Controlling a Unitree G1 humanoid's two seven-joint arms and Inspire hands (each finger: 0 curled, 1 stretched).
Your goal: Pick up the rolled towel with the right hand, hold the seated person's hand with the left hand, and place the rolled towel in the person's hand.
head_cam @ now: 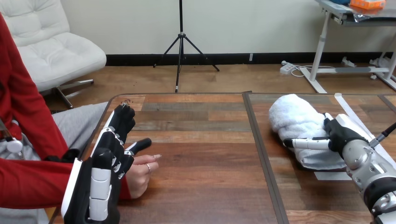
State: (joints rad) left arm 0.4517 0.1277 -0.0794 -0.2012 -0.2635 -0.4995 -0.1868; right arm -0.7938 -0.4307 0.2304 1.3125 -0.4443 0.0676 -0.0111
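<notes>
Fingers [303,143] of right hand [343,135] clasp rolled towel [294,116]; left hand [100,182], straight-fingered, overlaps person's hand [140,176].

Bright and even throughout, lit softly, seemingly from above. No harsh glare anywhere on the wooden table [205,154], just a mild sheen along the planks. Only faint, soft-edged shading under the person's hand [140,175] and below the rolled towel [299,119]. Nearly washed out on the towel's white top; pale gleam on the left hand [100,186] shells.

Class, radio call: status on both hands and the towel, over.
Left hand open over person's hand, no grasp seen. Right hand on rolled towel, towel on table. Nothing in the way.
</notes>
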